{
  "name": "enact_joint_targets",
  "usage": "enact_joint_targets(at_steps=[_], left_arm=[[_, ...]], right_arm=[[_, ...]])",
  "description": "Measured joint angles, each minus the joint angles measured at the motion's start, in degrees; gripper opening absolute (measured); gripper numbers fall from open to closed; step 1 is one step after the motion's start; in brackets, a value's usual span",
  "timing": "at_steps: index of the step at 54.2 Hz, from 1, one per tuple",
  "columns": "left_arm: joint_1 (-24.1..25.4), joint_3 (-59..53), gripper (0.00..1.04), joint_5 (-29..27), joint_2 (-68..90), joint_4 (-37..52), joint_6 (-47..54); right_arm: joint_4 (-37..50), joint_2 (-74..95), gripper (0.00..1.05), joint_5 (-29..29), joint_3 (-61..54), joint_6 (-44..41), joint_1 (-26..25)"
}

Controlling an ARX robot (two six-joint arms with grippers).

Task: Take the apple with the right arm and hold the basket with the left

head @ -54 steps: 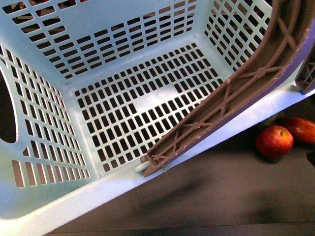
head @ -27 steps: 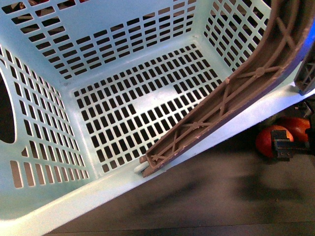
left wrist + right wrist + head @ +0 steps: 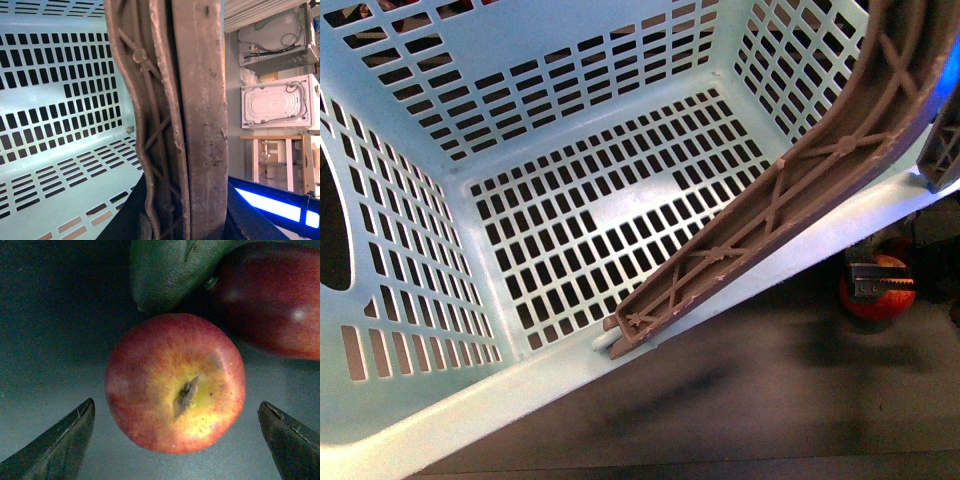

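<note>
Storeroom-like lab: stacked white appliances [image 3: 277, 102]

No legible text, label, brand, number or sign anywhere, whether on the basket [image 3: 440, 420], its handle [image 3: 770, 215], the apple [image 3: 175, 382] or the white appliances [image 3: 277, 102] beyond.

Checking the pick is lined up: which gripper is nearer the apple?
Right. The right gripper hangs directly over the apple, jaws open on either side of it. The left gripper is away at the basket, clamped on its handle.
</note>
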Motion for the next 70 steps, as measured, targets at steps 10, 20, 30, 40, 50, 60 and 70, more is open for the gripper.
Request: enact_joint_targets(at_steps=[10, 20, 30, 40, 50, 60, 70], left_arm=[[0.0, 0.0, 0.19, 0.0, 0.0, 0.0, 0.0], [0.0, 0.0, 0.19, 0.0, 0.0, 0.0, 0.0], [0.0, 0.0, 0.19, 0.0, 0.0, 0.0, 0.0], [0.0, 0.0, 0.19, 0.0, 0.0, 0.0, 0.0], [0.0, 0.0, 0.19, 0.0, 0.0, 0.0, 0.0], [0.0, 0.0, 0.19, 0.0, 0.0, 0.0, 0.0], [0.0, 0.0, 0.19, 0.0, 0.0, 0.0, 0.0]], right_arm=[[-0.7, 2.2, 0.96, 0.0, 2.3, 0.3, 0.1], [-0.8, 4.4, 0.96, 0.1, 4.1, 1.3, 0.1], [-0.7, 4.7, 0.79, 0.4, 4.2, 1.8, 0.1], [1.0, 3.8, 0.79, 0.7, 1.8, 1.9, 0.0], [4.6, -1.0, 0.79, 0.4, -4.7, 2.1, -1.1], [8.4, -16.2, 0.79, -2.1, -14.1, 2.0, -4.8], [8.2, -28.6, 0.79, -4.1, -18.3, 1.8, -8.5]])
